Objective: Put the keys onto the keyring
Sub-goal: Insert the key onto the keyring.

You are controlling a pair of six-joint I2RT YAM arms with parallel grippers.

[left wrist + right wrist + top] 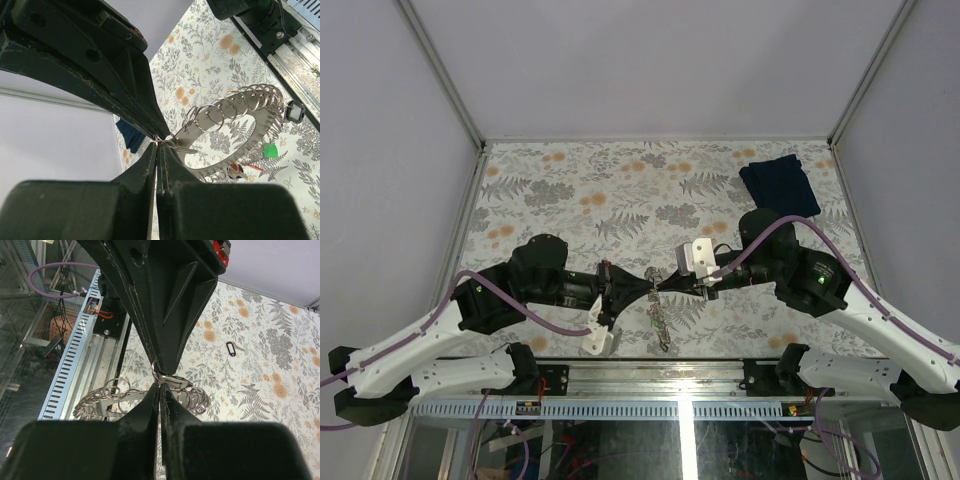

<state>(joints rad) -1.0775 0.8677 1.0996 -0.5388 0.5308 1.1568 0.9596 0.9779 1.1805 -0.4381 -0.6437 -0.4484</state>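
Hanging a little beyond the near edge of the table [570, 190], the keyring [215, 120] is held up off the flowered top between the two arms. The left jaws are pinched shut on a small ring at one end of it. The right jaws are shut on a ring there as well, meeting the left ones tip to tip (in the top view the two nearly touch). From that point the rest of the keyring droops back toward the near edge in a curve of many loose rings. A green tag [270, 150] and a red tag [248, 167] hang on its lower part. Farther out than the keyring, one key [231, 348] with a black head lies on the table, well apart from it. Farthest of all, beyond the keyring and to its right, a dark blue cloth [780, 183] lies near the back corner.
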